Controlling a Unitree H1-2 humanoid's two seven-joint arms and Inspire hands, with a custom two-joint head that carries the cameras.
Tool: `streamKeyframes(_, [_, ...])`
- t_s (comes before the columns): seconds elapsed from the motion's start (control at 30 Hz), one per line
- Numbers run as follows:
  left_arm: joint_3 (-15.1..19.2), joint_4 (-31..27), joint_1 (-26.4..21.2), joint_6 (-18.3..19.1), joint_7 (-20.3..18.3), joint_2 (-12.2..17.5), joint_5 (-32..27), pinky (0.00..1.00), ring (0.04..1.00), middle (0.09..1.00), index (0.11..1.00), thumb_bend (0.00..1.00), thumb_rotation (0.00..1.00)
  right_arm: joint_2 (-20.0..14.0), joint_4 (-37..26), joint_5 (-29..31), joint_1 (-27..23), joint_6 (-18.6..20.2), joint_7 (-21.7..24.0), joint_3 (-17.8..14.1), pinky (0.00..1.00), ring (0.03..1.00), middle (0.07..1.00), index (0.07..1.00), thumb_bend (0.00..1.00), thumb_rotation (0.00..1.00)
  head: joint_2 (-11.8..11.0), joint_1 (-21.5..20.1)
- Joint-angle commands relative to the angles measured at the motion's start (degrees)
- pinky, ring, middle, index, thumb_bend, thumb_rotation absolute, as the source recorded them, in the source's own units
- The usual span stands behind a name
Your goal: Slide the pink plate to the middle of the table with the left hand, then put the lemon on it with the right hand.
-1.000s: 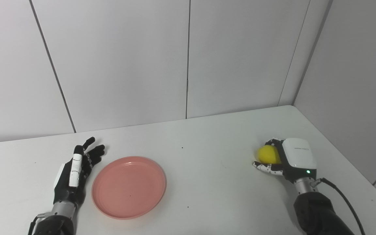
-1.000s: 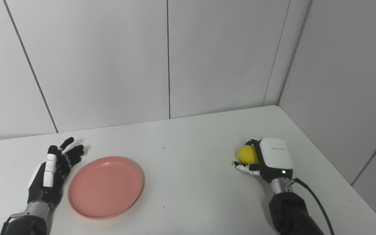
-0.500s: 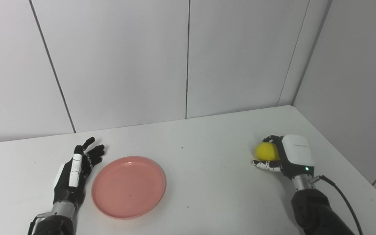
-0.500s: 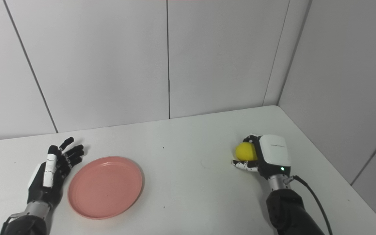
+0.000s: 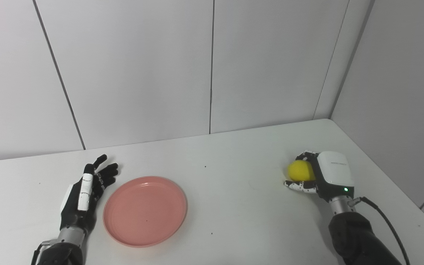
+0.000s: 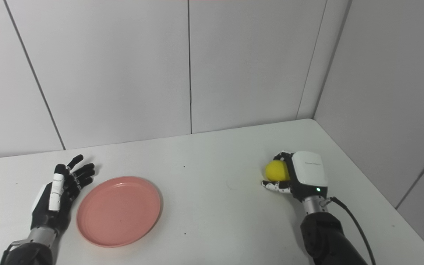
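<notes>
The pink plate (image 5: pixel 145 211) lies flat on the white table (image 5: pixel 234 206), left of the middle. My left hand (image 5: pixel 83 193) rests open on the table just left of the plate's rim, fingers spread and pointing away from me. My right hand (image 5: pixel 320 176) is on the right side of the table, shut on the yellow lemon (image 5: pixel 299 171), with fingers over the top and thumb below. The lemon is still down at the table top. The plate (image 6: pixel 119 211) and lemon (image 6: pixel 276 170) also show in the right eye view.
Grey wall panels stand behind the table and along its right side. A black cable (image 5: pixel 385 221) runs from my right wrist. The table's right edge (image 5: pixel 399 187) lies close to my right hand.
My right hand stayed closed on the lemon and moved it slightly away from me. The left hand and the plate have not moved.
</notes>
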Motion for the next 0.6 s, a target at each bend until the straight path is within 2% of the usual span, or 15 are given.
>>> streamKeyframes(0.0, [-0.28,1.23,1.37,3.04,0.48,-0.01,0.38,0.85,0.812,0.782,0.855,0.82,0.94,-1.64,-1.99,-0.31,-0.78,1.17,2.53,0.31,0.16,0.21,0.303,0.488,0.51,0.15,0.14,0.22])
streamKeyframes(0.3, [-0.98,0.69,1.91,3.09,1.2,-0.84,0.98,0.87,0.818,0.783,0.855,0.82,0.95,-1.77,-10.13,-0.2,-1.95,1.15,8.48,0.32,0.18,0.247,0.345,0.485,0.51,0.16,0.15,1.35])
streamKeyframes(0.57, [-1.71,-0.14,2.55,3.35,2.61,-1.72,1.3,0.85,0.823,0.789,0.856,0.83,0.95,-0.43,-15.84,-1.62,-3.4,1.74,11.57,0.53,0.15,0.206,0.299,0.48,0.51,0.15,0.1,4.66])
